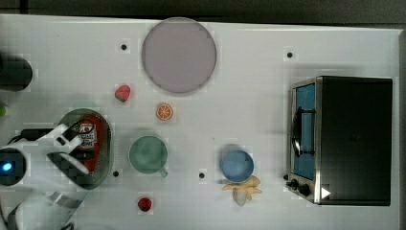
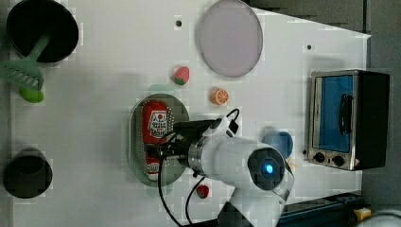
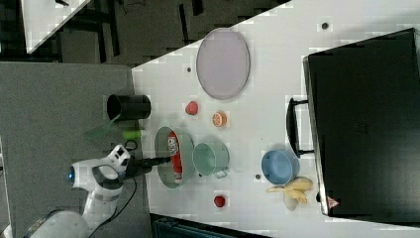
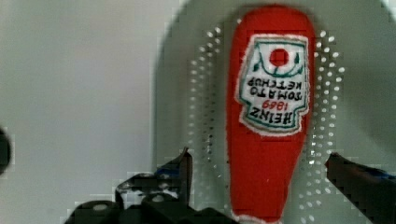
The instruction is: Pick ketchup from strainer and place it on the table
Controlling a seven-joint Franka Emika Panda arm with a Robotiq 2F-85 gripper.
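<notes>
White smooth table point(image 1: 249, 96) bears perforated oval strainer point(image 4: 187, 70) cradling matte ketchup point(image 4: 266, 116); gripper point(image 4: 259, 161) spread wide.

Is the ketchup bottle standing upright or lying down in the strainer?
Lying down. The ketchup rests on its side along the strainer bottom, label facing up.

White tabletop point(image 1: 249, 96) filled most of the top view, with small black dots point(image 1: 124, 47) scattered on it. A dark strip point(image 1: 191, 6) ran along the upper edge of the top view. In the right view, grey speckled floor point(image 3: 54, 99) covered the left side, a second white surface point(image 3: 49, 15) sat in the upper left corner, and dark frame legs point(image 3: 106, 29) stood beside it. Light was even and diffuse, shadows soft.
</notes>
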